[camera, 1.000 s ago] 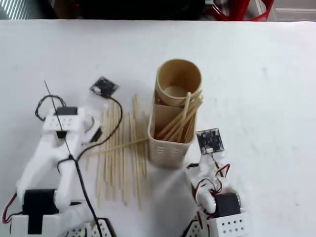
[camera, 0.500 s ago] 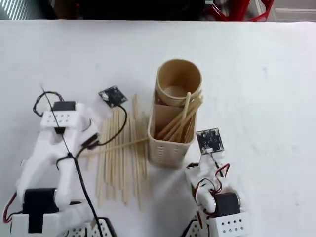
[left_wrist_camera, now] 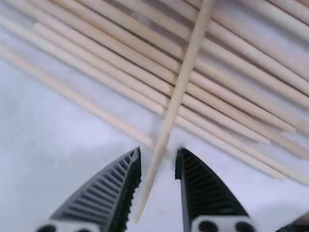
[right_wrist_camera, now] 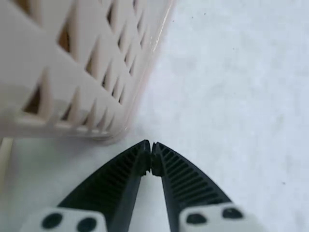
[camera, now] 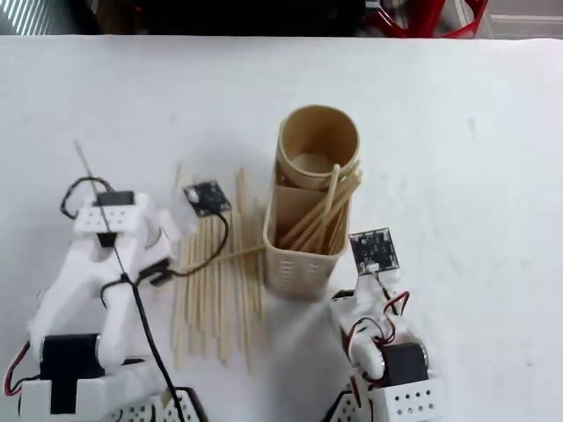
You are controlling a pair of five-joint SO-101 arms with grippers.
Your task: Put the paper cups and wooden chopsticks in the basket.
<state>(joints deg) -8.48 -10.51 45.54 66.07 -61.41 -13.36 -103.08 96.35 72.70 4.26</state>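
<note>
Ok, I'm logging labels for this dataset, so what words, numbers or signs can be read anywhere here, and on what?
None can be read.
The brown paper cups, the beige plastic lattice basket, the loose wooden chopsticks and the white table bear no visible print.
The small dark circuit boards on the arms show only specks too small to read.
</note>
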